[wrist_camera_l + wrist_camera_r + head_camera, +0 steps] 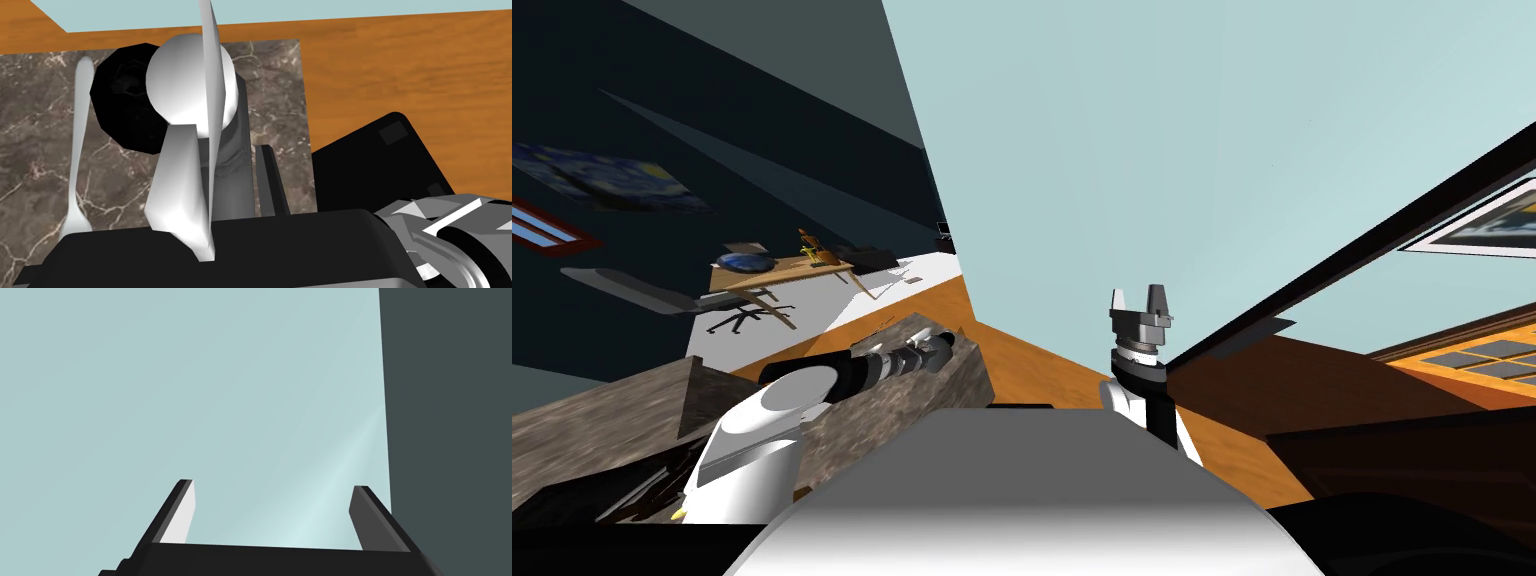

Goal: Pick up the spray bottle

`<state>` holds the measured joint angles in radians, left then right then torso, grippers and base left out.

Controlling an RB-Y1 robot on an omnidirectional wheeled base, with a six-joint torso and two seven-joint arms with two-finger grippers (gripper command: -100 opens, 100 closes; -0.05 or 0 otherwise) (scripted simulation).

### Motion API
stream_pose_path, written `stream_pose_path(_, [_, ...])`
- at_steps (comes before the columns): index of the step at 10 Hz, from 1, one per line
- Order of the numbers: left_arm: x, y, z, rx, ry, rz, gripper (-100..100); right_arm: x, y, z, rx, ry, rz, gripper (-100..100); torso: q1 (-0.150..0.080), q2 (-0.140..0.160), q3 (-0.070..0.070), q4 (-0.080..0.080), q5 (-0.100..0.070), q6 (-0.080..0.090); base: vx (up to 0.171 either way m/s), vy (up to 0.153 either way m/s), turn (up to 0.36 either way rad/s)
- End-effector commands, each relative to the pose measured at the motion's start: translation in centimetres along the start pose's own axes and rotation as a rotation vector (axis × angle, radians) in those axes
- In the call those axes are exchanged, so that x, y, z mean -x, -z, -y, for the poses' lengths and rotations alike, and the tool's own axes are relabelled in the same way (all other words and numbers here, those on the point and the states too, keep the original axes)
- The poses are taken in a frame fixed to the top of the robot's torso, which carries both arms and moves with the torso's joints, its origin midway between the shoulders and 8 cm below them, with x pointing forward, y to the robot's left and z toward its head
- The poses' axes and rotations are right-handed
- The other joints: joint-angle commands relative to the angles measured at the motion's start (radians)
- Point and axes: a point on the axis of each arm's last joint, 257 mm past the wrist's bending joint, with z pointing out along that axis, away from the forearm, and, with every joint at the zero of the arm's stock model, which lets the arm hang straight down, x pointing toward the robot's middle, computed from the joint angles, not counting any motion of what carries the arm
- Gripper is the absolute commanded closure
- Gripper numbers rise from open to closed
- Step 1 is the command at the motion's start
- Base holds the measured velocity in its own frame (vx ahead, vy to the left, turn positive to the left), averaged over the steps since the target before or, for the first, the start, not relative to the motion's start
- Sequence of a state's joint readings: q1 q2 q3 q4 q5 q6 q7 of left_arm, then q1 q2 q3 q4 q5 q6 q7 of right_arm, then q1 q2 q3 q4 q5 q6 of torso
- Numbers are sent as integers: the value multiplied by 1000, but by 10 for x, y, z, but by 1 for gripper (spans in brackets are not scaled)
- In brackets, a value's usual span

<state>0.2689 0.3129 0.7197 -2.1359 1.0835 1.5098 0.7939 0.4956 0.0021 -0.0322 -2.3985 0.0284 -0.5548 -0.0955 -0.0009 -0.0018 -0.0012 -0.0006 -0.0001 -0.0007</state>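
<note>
At my left side stands the counter, a long block with a brown, white-veined, stone-look top. Past its far end the orange-brown wood floor runs up to a pale blue wall. My left arm reaches along the counter to its far corner, where the left gripper is down at the spray bottle. The right gripper is raised in front of the wall, well apart from the counter, its fingers spread and empty.

The spray bottle sits on the counter top close to that corner, near both the far edge and the edge that drops to the floor. It shows a white rounded head, a black round part touching the head, and a grey body beside them. I cannot tell whether it stands upright or lies down, nor whether the left gripper is open around it or clamped on it.

I judge the step in hand to be securing the hold. The grip should fall on the grey body, since the rounded head would likely slip out. It should close squarely, with both sides bearing, and then lift straight up so that the bottle is not dragged over the nearby edge.
</note>
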Motion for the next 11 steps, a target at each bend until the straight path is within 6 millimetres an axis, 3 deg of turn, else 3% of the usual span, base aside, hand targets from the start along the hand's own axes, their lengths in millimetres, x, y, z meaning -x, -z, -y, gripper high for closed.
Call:
stream_pose_path(1, [0,0,0,0,0,0,100,0,0,0,0,0,0,0,0,0,0,0,0,0,0,0,0])
stream_pose_path(2, [0,0,0,0,0,0,100,0,0,0,0,0,0,0,0,0,0,0,0,0,0,0,0])
stream_pose_path(3, [0,0,0,0,0,0,0,0,0,0,0,0,0,0,0,0,0,0,0,0,0,0,0])
stream_pose_path(4, [-4,-2,2,-24,8,10,100,0,0,0,0,0,0,0,0,0,0,0,0,0,-75,72,-189])
stream_pose_path(11, [-15,-6,3,-81,69,18,100,0,0,0,0,0,0,0,4,4,2,1,1,0,-76,58,-121])
